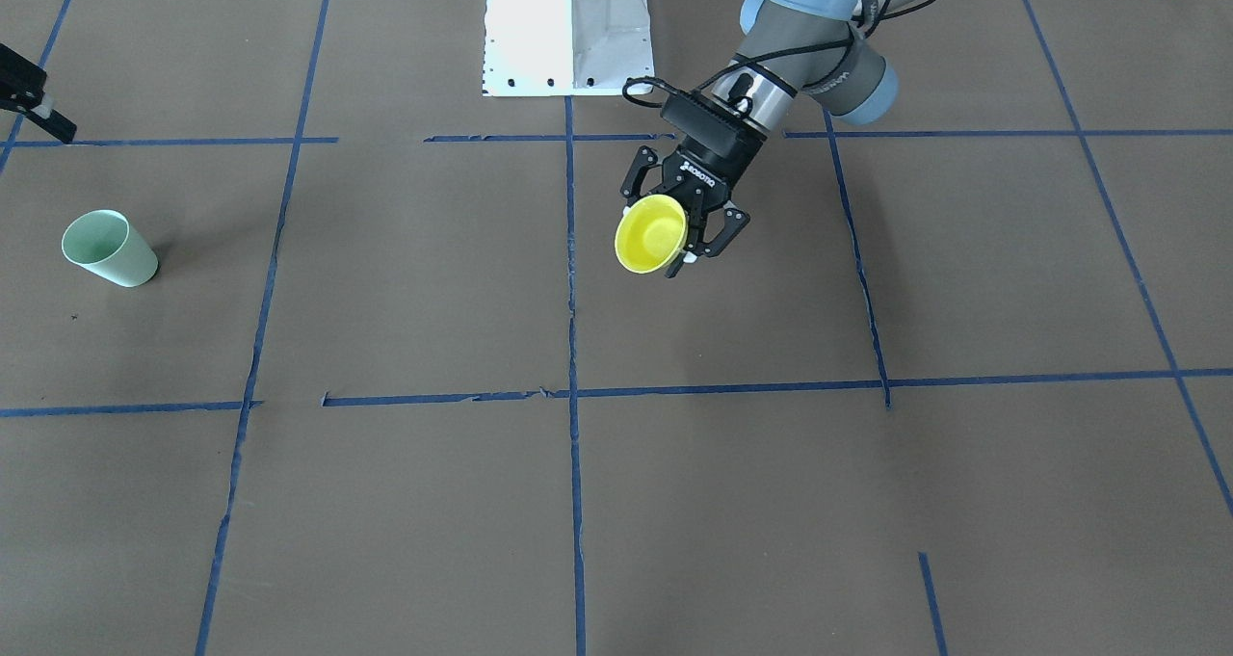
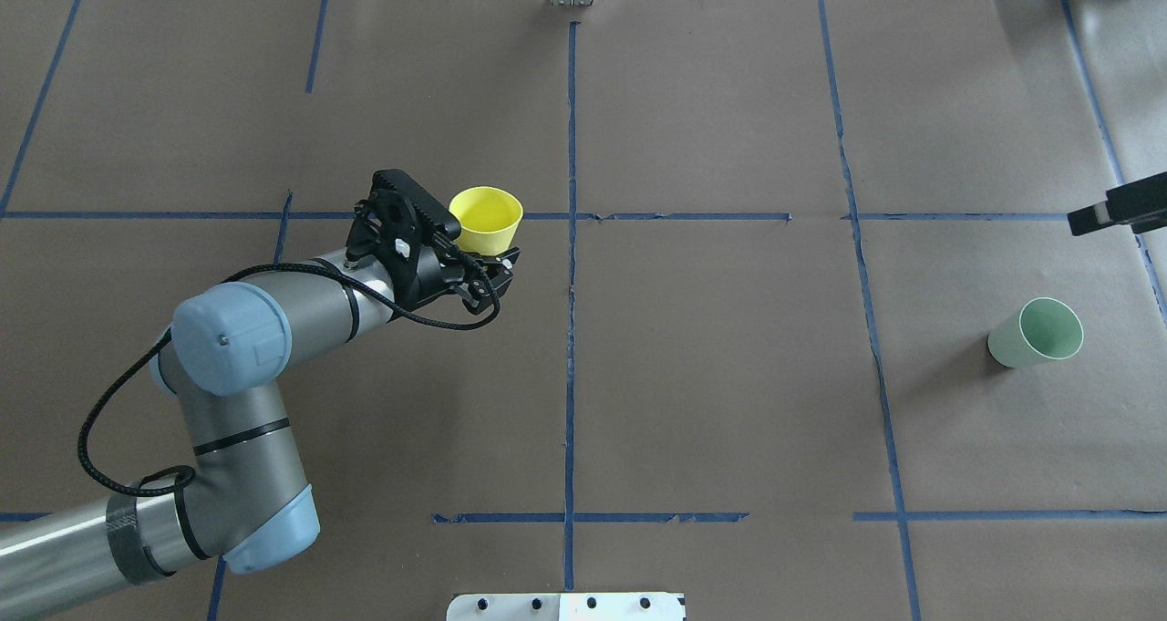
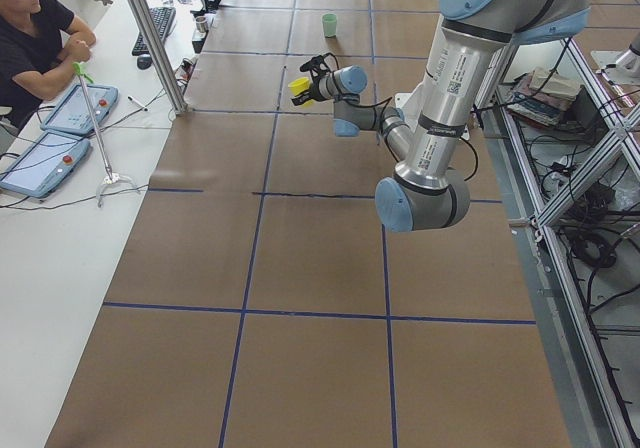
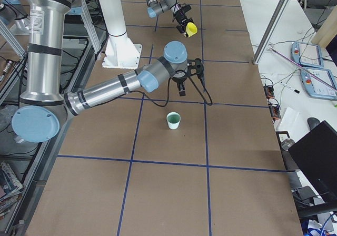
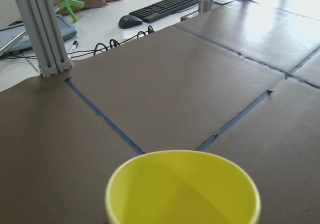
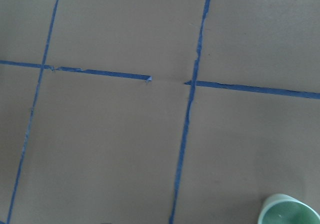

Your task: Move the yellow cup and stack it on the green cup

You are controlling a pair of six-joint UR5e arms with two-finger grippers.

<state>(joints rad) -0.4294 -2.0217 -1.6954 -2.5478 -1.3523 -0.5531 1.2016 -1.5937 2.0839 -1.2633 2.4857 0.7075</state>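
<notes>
My left gripper (image 1: 686, 240) is shut on the yellow cup (image 1: 651, 234) and holds it tilted, above the table just left of the centre tape line (image 2: 572, 238). The gripper (image 2: 481, 245) grips the yellow cup (image 2: 488, 220) from the side. The cup's rim fills the bottom of the left wrist view (image 5: 182, 189). The green cup (image 2: 1036, 333) stands upright on the table at the far right, also in the front view (image 1: 108, 249) and right wrist view (image 6: 288, 213). My right gripper (image 2: 1116, 209) hovers beyond it at the frame edge; its jaws are not clear.
Brown paper with blue tape lines (image 2: 693, 216) covers the table. The white robot base plate (image 1: 568, 30) is at the robot's side. A desk with keyboard (image 5: 167, 6), tablets and a seated operator (image 3: 35, 38) lies past the far edge.
</notes>
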